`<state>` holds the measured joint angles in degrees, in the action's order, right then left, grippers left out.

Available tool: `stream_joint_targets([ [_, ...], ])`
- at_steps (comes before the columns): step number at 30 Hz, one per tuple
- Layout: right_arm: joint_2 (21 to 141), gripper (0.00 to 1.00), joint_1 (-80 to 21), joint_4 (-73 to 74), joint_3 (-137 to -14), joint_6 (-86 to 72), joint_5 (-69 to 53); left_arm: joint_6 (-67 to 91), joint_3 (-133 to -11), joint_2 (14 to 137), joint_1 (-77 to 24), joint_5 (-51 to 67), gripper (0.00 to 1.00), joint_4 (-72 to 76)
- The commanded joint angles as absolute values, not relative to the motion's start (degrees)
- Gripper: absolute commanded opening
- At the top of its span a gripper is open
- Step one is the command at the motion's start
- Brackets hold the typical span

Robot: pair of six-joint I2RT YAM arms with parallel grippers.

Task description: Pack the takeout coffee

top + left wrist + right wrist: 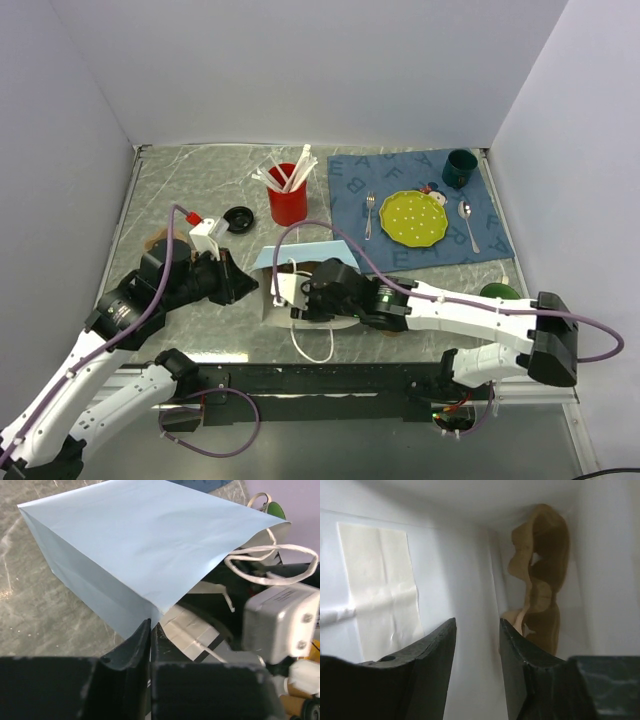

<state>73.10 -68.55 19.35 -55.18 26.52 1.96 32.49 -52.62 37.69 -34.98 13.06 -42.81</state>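
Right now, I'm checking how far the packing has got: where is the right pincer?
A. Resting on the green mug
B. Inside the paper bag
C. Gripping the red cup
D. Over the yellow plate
B: the right pincer has white inner paper walls and a brown cardboard cup holder around it in its wrist view, and the top view shows it pushed into the mouth of the bag.
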Motion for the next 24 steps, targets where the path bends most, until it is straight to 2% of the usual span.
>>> stream_joint_targets([
  [1,77.25,0.48,-67.50,18.55,-59.59,27.68,1.05,33.13,-55.55,38.85,-35.24,14.85,0.03,-40.79],
  [8,83.93,0.50,-66.89,13.99,-62.05,28.48,12.12,36.56,-55.11,39.29,-35.24,17.31,0.01,-38.06],
  [13,86.13,0.50,-66.01,10.55,-60.21,29.53,15.55,37.53,-54.76,38.85,-35.33,17.06,0.01,-37.70],
  [20,87.80,0.56,-65.39,11.15,-59.59,27.95,17.23,38.41,-54.58,37.88,-35.24,16.08,0.01,-38.23],
  [22,87.71,0.56,-65.39,11.95,-59.33,26.72,19.68,38.41,-54.67,37.79,-35.24,15.91,0.01,-38.41],
  [24,86.49,0.50,-65.30,11.08,-57.40,25.93,20.74,38.41,-54.49,37.71,-35.24,15.91,0.01,-38.32],
])
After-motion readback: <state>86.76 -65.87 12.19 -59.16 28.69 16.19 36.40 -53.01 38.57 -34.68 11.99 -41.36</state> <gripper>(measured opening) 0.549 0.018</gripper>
